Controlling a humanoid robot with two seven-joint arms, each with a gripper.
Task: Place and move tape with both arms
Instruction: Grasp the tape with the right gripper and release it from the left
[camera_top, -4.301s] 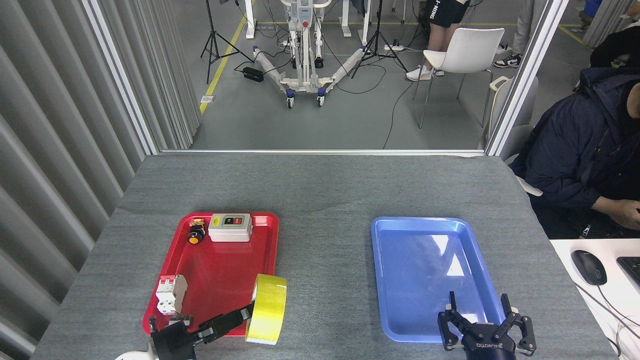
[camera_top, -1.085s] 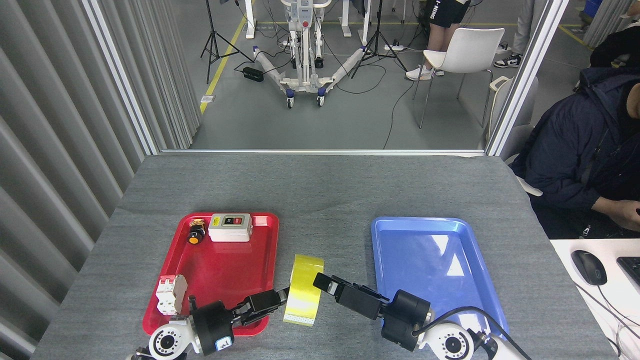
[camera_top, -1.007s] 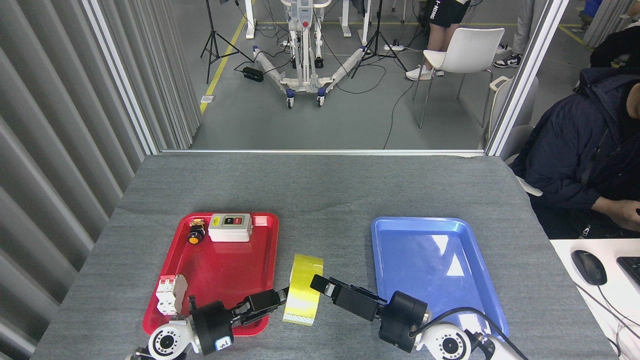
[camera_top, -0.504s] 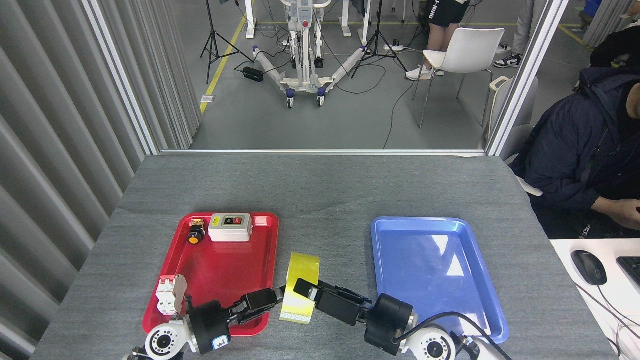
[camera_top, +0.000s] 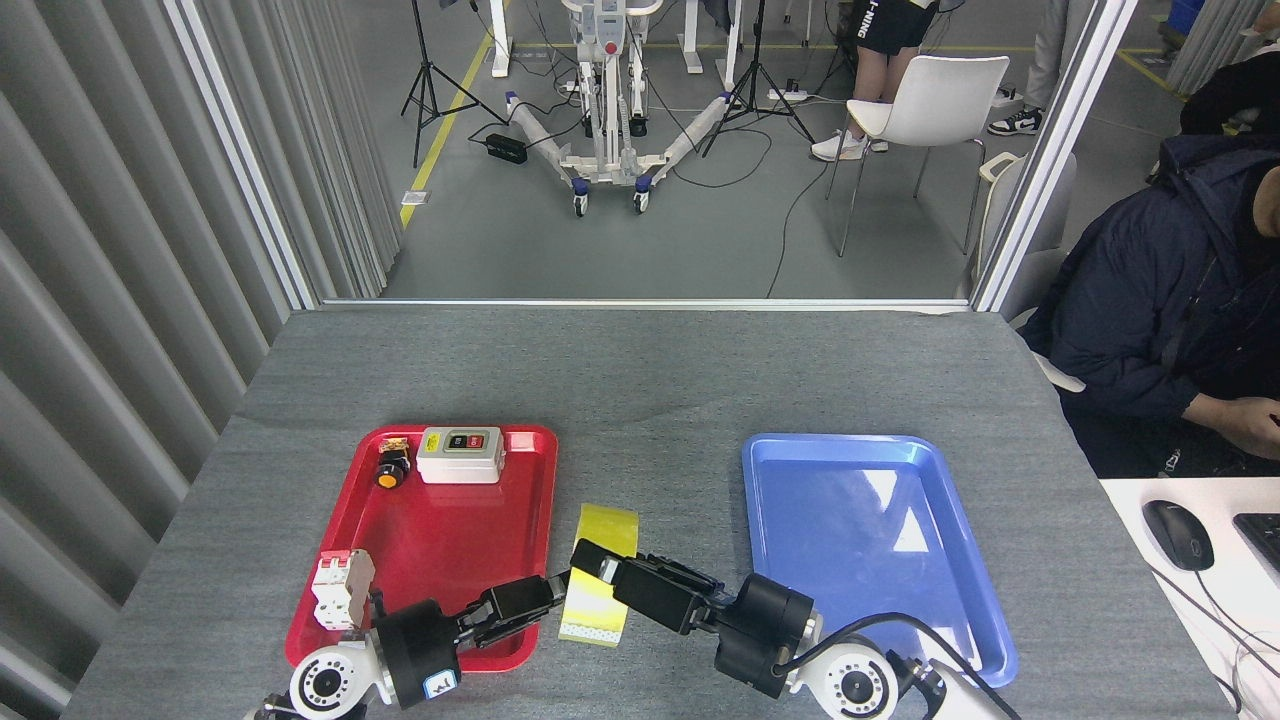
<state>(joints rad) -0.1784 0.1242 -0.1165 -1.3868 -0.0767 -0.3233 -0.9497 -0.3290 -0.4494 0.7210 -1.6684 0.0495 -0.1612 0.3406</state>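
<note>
The tape (camera_top: 597, 608), a yellow roll, is held in the air above the grey table between the red tray (camera_top: 450, 545) and the blue tray (camera_top: 860, 540). My left gripper (camera_top: 553, 592) reaches in from the lower left, and its thin black fingers meet the roll's left rim and hold it. My right gripper (camera_top: 590, 560) comes in from the lower right, and its black tip lies across the roll's middle, covering part of it. How its fingers stand does not show from this angle.
The red tray holds a grey switch box (camera_top: 460, 455), an orange push button (camera_top: 391, 470) and a white circuit breaker (camera_top: 340, 588). Nothing lies in the blue tray. A person in a dark jacket (camera_top: 1170, 300) sits at the right, by a mouse (camera_top: 1178, 535).
The left arm carried the tape off the red tray's corner into the gap between the trays. The right arm swung in from the lower right until its tip overlapped the roll.
</note>
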